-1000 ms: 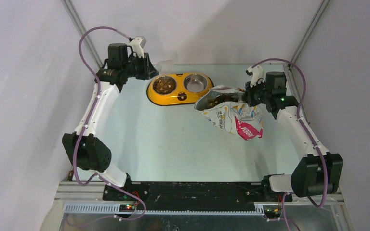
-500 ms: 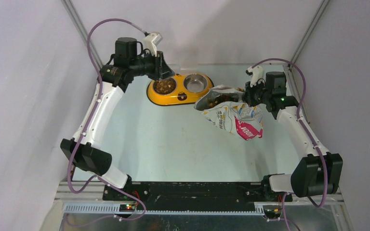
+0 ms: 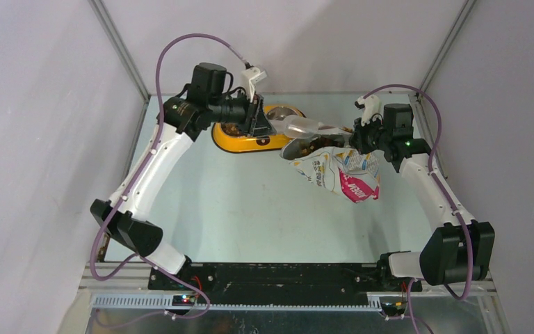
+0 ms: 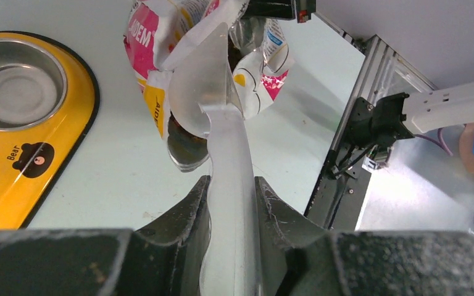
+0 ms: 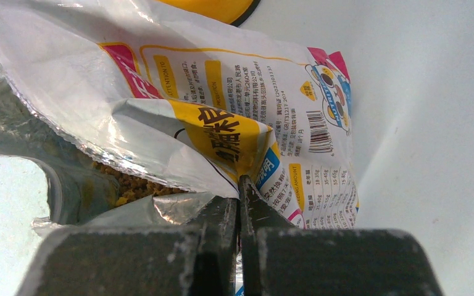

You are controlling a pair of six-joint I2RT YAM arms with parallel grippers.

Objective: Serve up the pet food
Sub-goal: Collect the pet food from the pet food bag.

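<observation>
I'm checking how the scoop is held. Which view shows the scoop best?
Left wrist: the scoop fills the middle, its handle between the left gripper fingers, its bowl at the bag mouth. Top shows it small. Right wrist shows mainly the bag, and the scoop is unclear.

One foil bag of kibble, one clear scoop, one yellow double bowl, two steel cups, two robot arms.

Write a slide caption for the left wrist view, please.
Left end effector holds the clear scoop, its bowl at the mouth of the foil bag, beside the yellow double bowl.
</observation>
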